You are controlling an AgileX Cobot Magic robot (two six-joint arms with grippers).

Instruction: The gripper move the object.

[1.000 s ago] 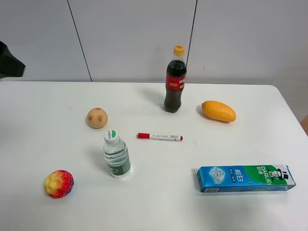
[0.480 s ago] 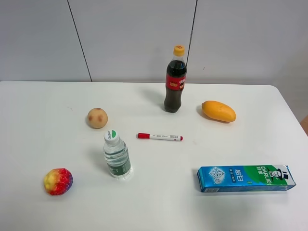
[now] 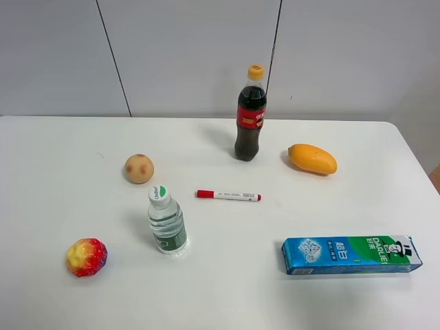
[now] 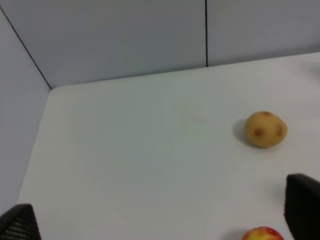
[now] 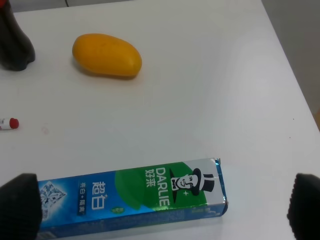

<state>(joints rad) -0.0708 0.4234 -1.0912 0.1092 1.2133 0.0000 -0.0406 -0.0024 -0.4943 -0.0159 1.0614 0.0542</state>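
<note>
Seemingly released already, the object lies alone at seven o'clock, the left gripper spread wide, needing only retreat

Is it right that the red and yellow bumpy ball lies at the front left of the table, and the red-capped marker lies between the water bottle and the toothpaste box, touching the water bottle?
Not quite. The marker does not touch the water bottle; bare table separates them in the exterior high view. The bumpy ball does lie front left.
</note>
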